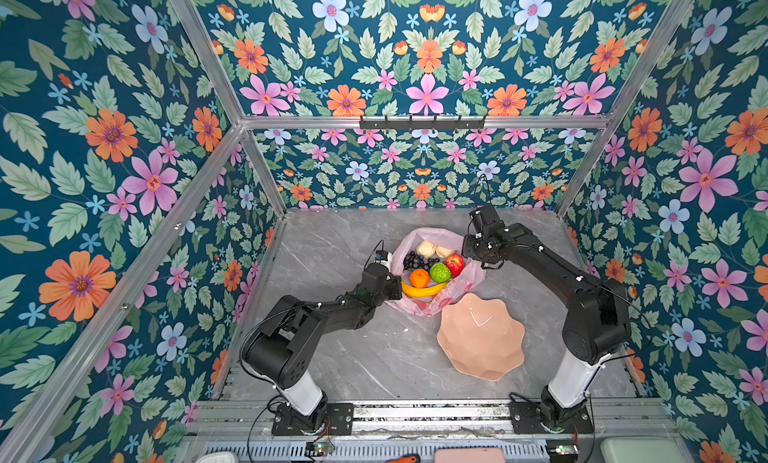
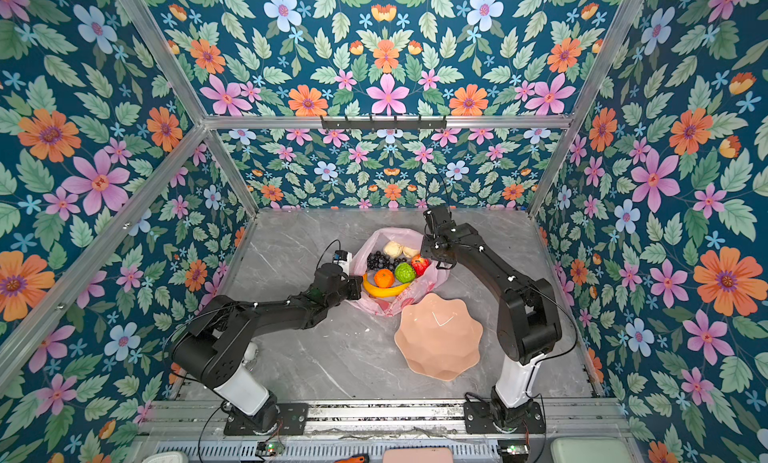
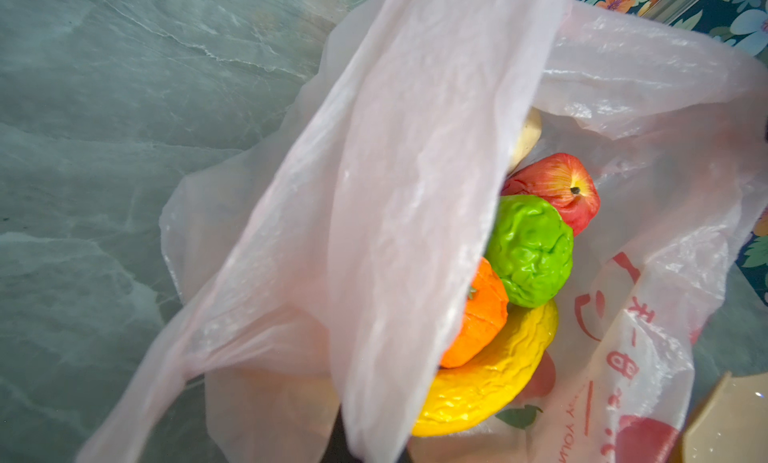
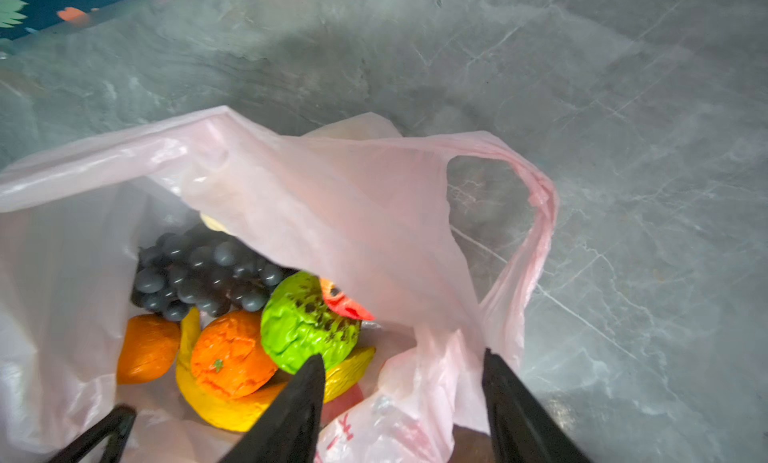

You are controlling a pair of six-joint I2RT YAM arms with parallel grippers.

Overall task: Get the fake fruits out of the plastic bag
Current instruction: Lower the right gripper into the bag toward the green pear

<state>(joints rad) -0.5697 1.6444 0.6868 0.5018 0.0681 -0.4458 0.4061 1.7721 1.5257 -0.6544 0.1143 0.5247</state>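
The plastic bag point(image 1: 432, 235) point(image 2: 395, 234) lies mouth-up in mid-table, holding the fake fruits: banana point(image 1: 422, 291), orange point(image 1: 419, 278), green fruit point(image 1: 440, 272), apple point(image 1: 455, 264), grapes point(image 1: 417, 260) and cream pieces point(image 1: 427, 249). My left gripper point(image 1: 396, 285) point(image 3: 365, 448) is shut on the bag's left rim, and the plastic point(image 3: 395, 190) drapes over its jaws. At the bag's right rim my right gripper point(image 1: 467, 249) point(image 4: 402, 354) stands open, with loose bag plastic point(image 4: 353, 199) lying between its fingers. The green fruit point(image 4: 307, 323) sits just beyond one fingertip.
A peach-pink scalloped bowl point(image 1: 480, 336) point(image 2: 438, 336) stands on the grey marble table just in front of the bag, towards the right arm. Flowered walls close in the back and both sides.
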